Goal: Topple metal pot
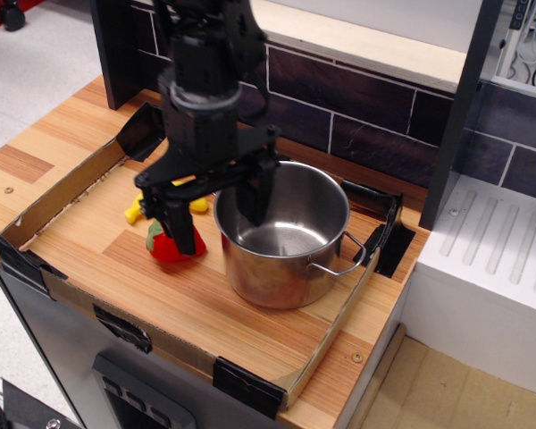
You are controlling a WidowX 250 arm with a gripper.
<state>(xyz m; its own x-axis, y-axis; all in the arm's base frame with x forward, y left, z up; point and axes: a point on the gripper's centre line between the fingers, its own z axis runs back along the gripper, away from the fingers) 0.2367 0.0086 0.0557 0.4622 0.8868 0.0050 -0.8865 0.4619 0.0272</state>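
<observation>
**Gripper straddling pot rim**

Pot (284, 234) upright on the wooden tray (188, 304), right of centre, empty, wire handles front-right and back-left. Gripper (220, 210) fingers spread wide: right one (255, 191) hangs inside the pot by its left wall, left one (180, 222) outside, over the strawberry (165, 248). Banana (136, 213) behind it, mostly hidden. Contact with the rim: can't tell.
</observation>
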